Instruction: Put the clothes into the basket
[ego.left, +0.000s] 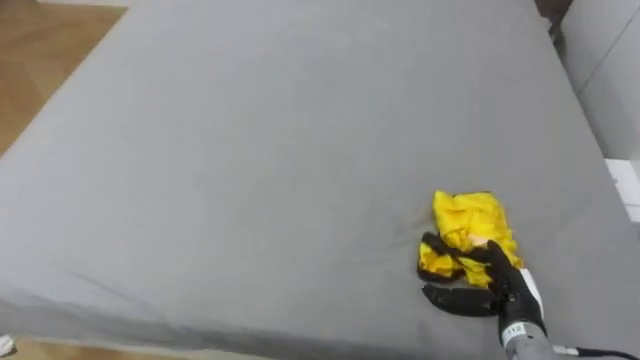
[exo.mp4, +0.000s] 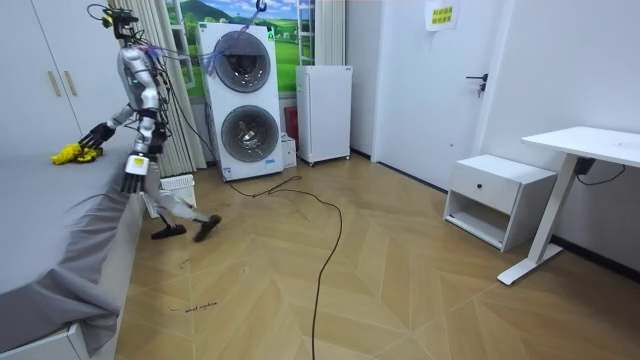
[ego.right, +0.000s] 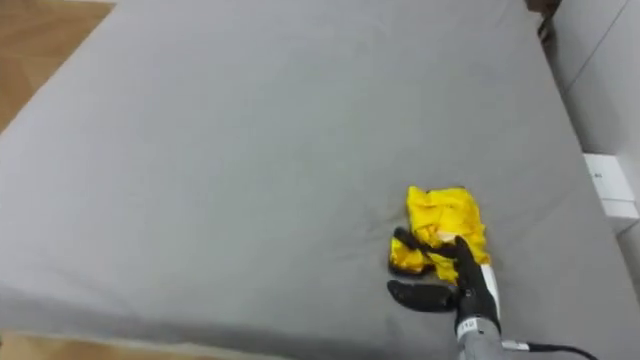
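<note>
Cloth: a crumpled yellow cloth (ego.left: 470, 228) lay on the grey bed (ego.left: 250, 150), and most of it spread out beyond the fingers.
Fingers: the dark fingers (ego.left: 445, 250) of the right hand (ego.left: 510, 285) were open above the near part of the cloth.
Thumb: the thumb (ego.left: 455, 300) was in the air above the sheet on the near side of the fingers, apart from them. A small yellow fold showed between the thumb and the fingers, but the hand was open and not clamped on that part.
Hidden: the fingers covered the near edge of the cloth, so its shape there was not clear.
Cut off: the lower border of the picture cut the right forearm just behind the wrist.
Left hand: in the room view the left hand (exo.mp4: 132, 182) hung down beside the bed edge and was very small there.
Robot: it stood at the side of the bed and leaned toward it, with the right arm stretched over the sheet.
</note>
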